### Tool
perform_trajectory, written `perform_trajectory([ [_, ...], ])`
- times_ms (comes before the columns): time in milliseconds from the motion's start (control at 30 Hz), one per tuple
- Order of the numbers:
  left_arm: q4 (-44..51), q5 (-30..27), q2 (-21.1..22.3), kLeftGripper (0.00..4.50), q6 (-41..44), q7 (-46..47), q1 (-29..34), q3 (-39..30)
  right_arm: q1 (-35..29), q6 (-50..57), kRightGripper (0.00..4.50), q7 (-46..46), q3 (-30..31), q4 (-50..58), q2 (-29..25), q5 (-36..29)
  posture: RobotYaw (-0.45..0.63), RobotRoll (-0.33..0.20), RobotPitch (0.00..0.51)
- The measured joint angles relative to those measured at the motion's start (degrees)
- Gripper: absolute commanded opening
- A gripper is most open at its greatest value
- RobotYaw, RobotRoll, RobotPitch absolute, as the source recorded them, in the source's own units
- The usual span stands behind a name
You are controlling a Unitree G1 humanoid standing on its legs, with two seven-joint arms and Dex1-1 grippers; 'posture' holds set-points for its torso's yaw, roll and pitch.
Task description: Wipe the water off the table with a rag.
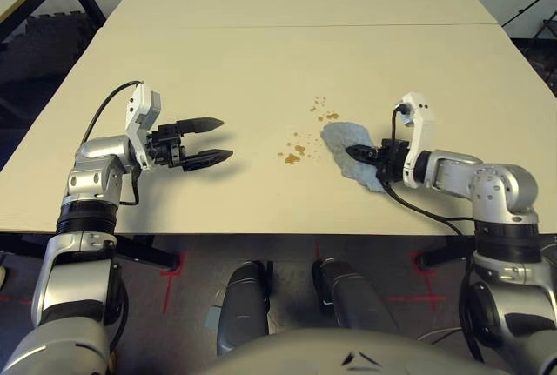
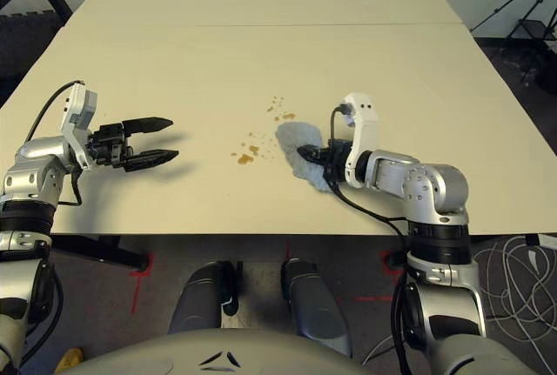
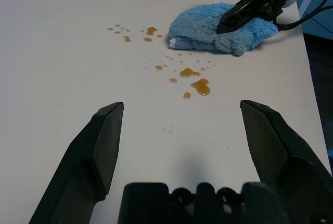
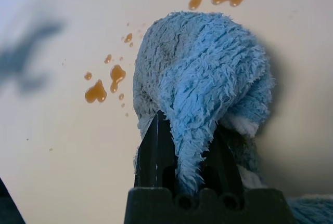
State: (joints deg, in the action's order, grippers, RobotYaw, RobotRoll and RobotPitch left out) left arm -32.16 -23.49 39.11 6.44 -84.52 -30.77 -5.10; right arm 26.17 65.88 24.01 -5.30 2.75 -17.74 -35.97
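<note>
The right gripper (image 1: 359,155) sits low on the table (image 1: 261,70), near the robot's side. Its two black fingers are pinched tight on a fold of the rag (image 1: 348,144). The rag is soft and blue (it looks fluffy) and lies bunched up on the table, spreading out past the fingertips.

Just beside the rag, toward the robot's left, are the brown drops of the water (image 1: 293,156). A few more small drops (image 1: 325,116) lie a bit farther off, right by the rag's far edge.

Well apart, on the left, the left gripper (image 1: 209,139) hangs just over the table. Its fingers are spread wide with nothing between them. They point toward the drops.

Farther away, a thin seam (image 1: 305,26) runs across the table.
</note>
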Motion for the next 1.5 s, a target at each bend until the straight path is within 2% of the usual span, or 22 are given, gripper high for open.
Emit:
perform_trajectory([
  [233, 0.54, -0.02, 0.12, 4.5, 0.54, -0.01, 0.27, -0.02, 2.67, -2.06, 0.14, 0.9, 2.91, -3.29, 3.62, 2.18, -0.19, 0.0, 0.163],
  [600, 2.1, -0.11, 0.36, 4.5, 1.36, -0.02, 0.92, -0.04, 6.03, -5.85, 0.14, 4.55, 11.04, -7.06, 8.9, 5.97, -0.18, 0.0, 0.175],
  [933, 2.84, -0.15, 0.5, 4.5, 2.23, -0.02, 2.25, -0.54, 6.16, -8.17, 0.14, 7.25, 16.5, -7.25, 12.6, 8.67, -0.17, 0.0, 0.177],
  [1233, 4.54, -0.28, 0.52, 4.5, 2.86, 0.0, 2.7, -0.68, 6.6, -9.59, 0.14, 10.4, 18.82, -7.9, 12.5, 10.35, -0.17, 0.0, 0.172],
  [1500, 4.67, -0.3, 0.52, 4.5, 3.22, 0.01, 2.75, -0.72, 9.15, -9.43, 0.14, 14.36, 17.85, -10.16, 7.38, 9.97, -0.18, 0.0, 0.172],
])
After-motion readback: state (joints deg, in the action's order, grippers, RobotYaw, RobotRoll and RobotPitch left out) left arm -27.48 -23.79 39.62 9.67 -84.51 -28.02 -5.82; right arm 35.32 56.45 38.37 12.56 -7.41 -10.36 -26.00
